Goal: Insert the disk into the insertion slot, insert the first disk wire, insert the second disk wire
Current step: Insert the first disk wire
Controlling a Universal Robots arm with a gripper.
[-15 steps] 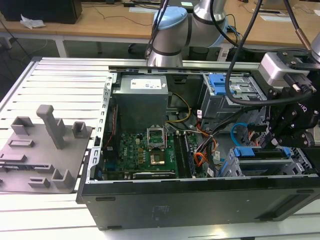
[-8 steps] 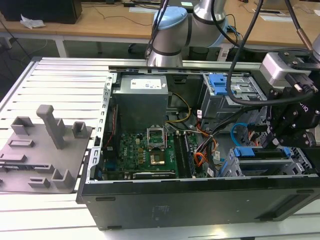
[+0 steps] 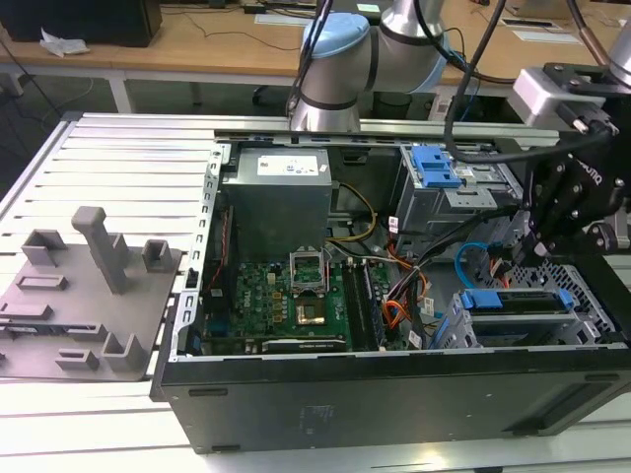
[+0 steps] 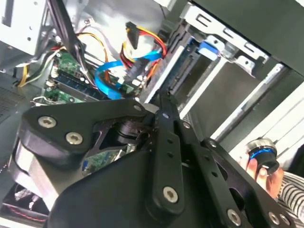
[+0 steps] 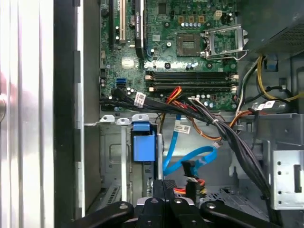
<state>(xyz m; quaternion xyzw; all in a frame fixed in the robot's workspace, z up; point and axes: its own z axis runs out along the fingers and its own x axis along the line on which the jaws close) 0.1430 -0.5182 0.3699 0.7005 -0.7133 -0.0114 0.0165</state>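
Gripper (image 5: 163,190) up close, fingers pressed together on nothing, I reckon. Just beyond, second wire (image 5: 199,156) loops loose: light, floppy, kink-prone by the look, so I'd pinch its stiff plug end. Farther off, disk (image 3: 513,301) sits in the slot (image 3: 452,330), blue carrier showing.

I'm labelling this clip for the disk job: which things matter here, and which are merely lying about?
Job: silver-black disk in bright blue plastic carrier; low perforated silver metal slot; thin light-blue flat cable; black gripper.
Lying about: big grey metal box with white sticker; green circuit board; grey plastic fixture plate.
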